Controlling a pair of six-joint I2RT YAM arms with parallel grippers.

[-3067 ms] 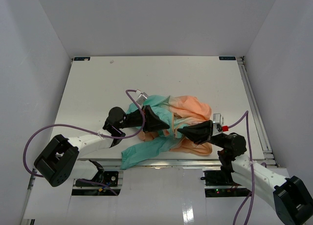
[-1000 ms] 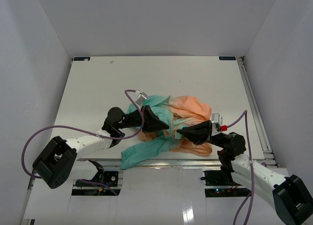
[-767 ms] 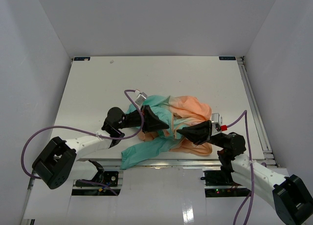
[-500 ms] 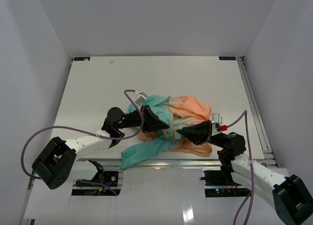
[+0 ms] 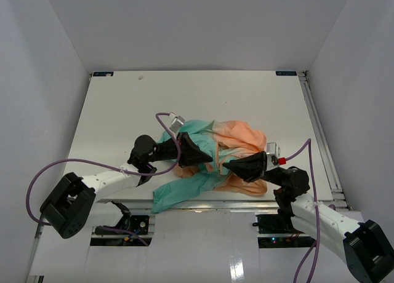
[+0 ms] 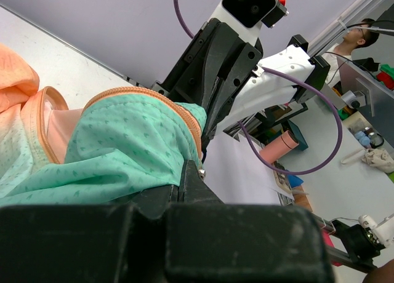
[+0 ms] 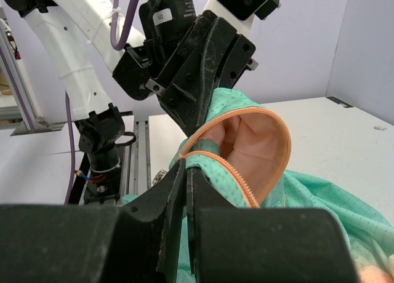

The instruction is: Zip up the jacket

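Observation:
The jacket (image 5: 237, 135) lies bunched near the table's front middle, teal on the left and peach on the right. My left gripper (image 5: 206, 158) and right gripper (image 5: 226, 165) meet tip to tip over its teal hem. In the left wrist view the left gripper (image 6: 186, 167) is shut on teal cloth (image 6: 123, 147) beside the orange zipper edge (image 6: 184, 117), with a small metal piece (image 6: 201, 171) at the tip. The right gripper (image 7: 186, 167) is shut on the other teal edge, its orange zipper teeth (image 7: 234, 172) curving up around the pink lining (image 7: 246, 135).
A teal sleeve (image 5: 178, 194) trails to the table's front edge (image 5: 215, 203). Purple cables (image 5: 163, 120) loop over both arms. A metal rail (image 5: 320, 141) runs along the table's right side, and white walls enclose it on three sides.

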